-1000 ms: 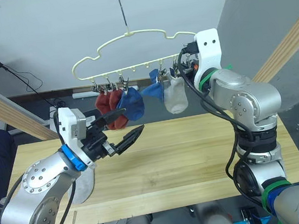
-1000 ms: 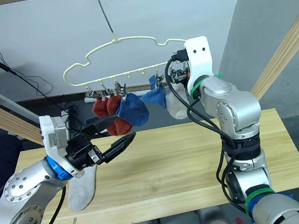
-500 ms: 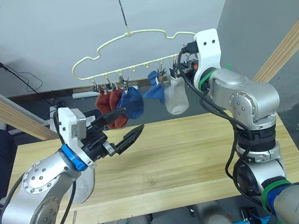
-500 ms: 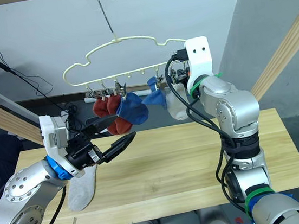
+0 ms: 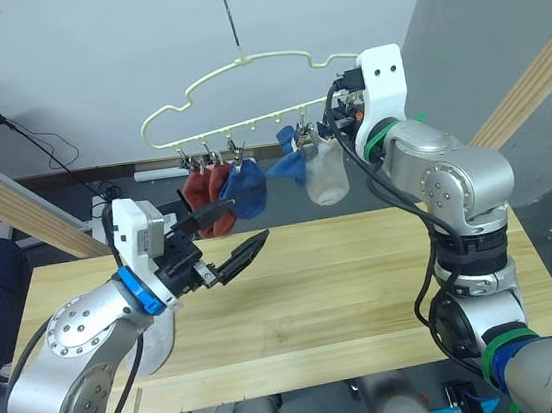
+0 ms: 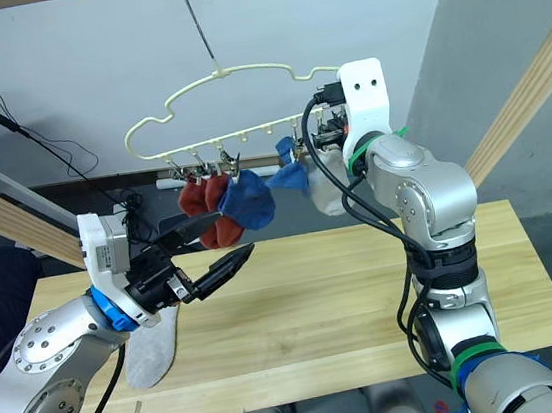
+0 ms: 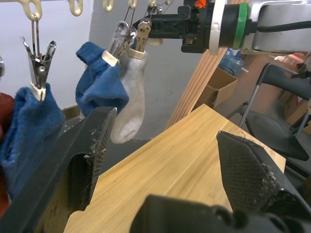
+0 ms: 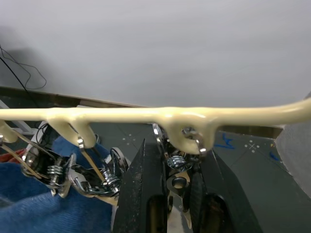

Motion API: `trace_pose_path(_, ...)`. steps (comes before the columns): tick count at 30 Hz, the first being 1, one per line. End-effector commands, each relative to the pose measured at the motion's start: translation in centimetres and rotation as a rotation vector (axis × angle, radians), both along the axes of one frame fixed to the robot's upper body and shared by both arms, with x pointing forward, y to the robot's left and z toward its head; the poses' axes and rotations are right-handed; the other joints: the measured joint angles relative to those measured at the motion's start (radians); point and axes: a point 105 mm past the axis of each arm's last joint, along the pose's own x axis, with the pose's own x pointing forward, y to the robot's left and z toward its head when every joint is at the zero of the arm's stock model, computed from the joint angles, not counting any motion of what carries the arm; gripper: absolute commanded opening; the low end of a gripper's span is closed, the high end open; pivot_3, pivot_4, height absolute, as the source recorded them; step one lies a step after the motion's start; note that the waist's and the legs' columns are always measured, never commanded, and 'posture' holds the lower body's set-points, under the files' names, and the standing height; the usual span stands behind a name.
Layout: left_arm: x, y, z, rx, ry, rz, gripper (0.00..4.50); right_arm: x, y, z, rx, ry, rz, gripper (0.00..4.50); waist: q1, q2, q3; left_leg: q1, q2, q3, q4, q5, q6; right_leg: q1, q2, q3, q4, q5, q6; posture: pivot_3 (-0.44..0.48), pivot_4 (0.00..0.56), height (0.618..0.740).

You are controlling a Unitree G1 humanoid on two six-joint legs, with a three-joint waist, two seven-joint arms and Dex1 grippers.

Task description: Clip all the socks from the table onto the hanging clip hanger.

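Left eye view: right gripper (image 8: 167,187) fingers pinch a hanger clip (image 8: 177,162); left gripper (image 5: 227,235) gapes empty; the bench's last grey sock (image 6: 155,347) awaits pickup.

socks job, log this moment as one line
hanger: clip hanger holds five socks | table: one grey sock left | left end effector: open, empty | right end effector: at a hanger clip

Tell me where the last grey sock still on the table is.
In the right eye view, the grey sock lies flat at the table's left end, beside and partly under the left arm, below the open left claw.
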Motion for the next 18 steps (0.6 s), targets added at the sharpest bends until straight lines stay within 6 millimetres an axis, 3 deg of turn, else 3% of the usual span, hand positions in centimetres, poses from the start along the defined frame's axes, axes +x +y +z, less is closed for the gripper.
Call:
trace_pose_path(1, -0.71, -0.45, 0.81, 0.001, -0.043, -0.016, 3.80, -0.35, -0.01, 1.58, 0.014, -0.064, 0.002, 0.17, 0.000, 0.000, 0.000, 0.000, 0.000, 0.000, 0.000, 0.000, 0.000, 0.000, 0.000, 0.000, 0.000, 0.000, 0.000, -0.144, 0.327, 0.740)
trace_pose_path(18, -0.70, -0.47, 0.77, 0.003, -0.042, -0.014, 3.80, -0.66, 0.29, 1.13, 0.001, -0.056, 0.022, 0.17, 0.001, 0.000, 0.000, 0.000, 0.000, 0.000, 0.000, 0.000, 0.000, 0.000, 0.000, 0.000, 0.000, 0.000, 0.000, -0.142, 0.327, 0.740)
